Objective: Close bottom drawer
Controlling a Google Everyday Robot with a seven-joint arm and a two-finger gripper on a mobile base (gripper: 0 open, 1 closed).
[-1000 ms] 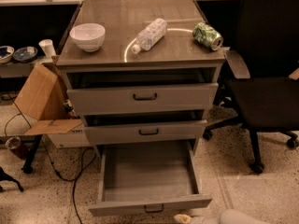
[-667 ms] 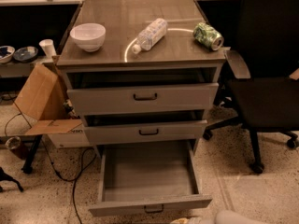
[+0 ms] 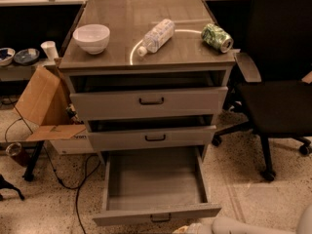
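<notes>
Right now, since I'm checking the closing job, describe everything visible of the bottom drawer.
The bottom drawer is pulled far out, lowest of three: a grey, metal-looking box, nothing inside, with a short front panel and small dark bar handle. The gripper is at the picture's lower edge, just before the front panel; contact cannot be judged.

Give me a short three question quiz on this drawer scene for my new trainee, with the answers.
1. True or false: the bottom drawer is shut.
2. What lies between the bowl and the can on the cabinet top? A bottle, B spoon, C mug.
3. Fill in: the gripper shows at the picture's ___ edge, in front of the bottom drawer.
Key: 1 false, it stands wide open; 2 A; 3 bottom.
</notes>
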